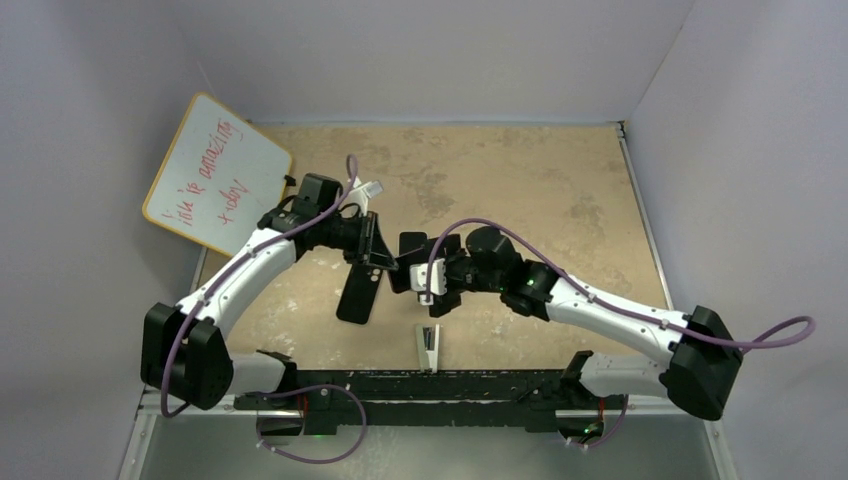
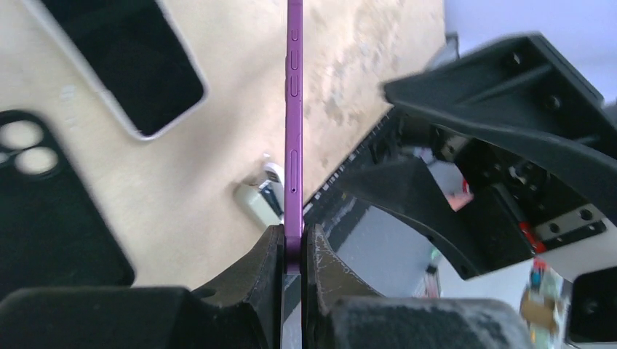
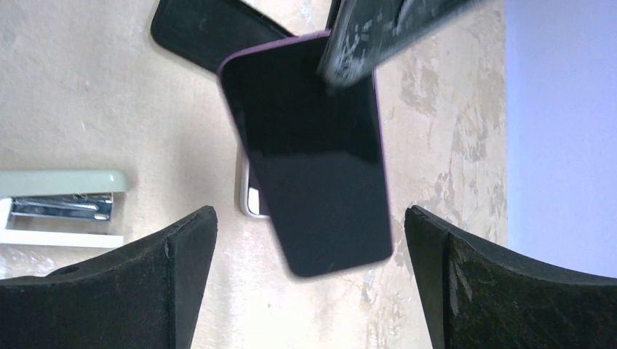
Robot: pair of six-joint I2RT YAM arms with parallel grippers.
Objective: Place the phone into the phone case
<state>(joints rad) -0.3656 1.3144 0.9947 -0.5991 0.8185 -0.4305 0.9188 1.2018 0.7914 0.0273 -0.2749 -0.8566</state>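
Note:
My left gripper (image 2: 293, 243) is shut on the bottom edge of a purple phone (image 2: 293, 109) and holds it edge-on above the table. The top view shows the left gripper (image 1: 370, 243) and the phone (image 1: 378, 258) in mid-table. In the right wrist view the phone's dark screen (image 3: 313, 167) faces the camera, hanging between my right gripper's open fingers (image 3: 182, 276). My right gripper (image 3: 309, 291) is empty and sits just right of the phone in the top view (image 1: 412, 277). A black phone case (image 2: 51, 211) with camera holes lies flat on the table; it also shows in the top view (image 1: 358, 298) and the right wrist view (image 3: 207, 29).
A second phone with a silver edge (image 2: 124, 65) lies flat by the case, mostly hidden behind the purple phone in the right wrist view (image 3: 247, 198). A pale green stapler (image 1: 428, 348) lies near the front rail, also in the right wrist view (image 3: 65, 207). A whiteboard (image 1: 215, 175) leans at the left wall.

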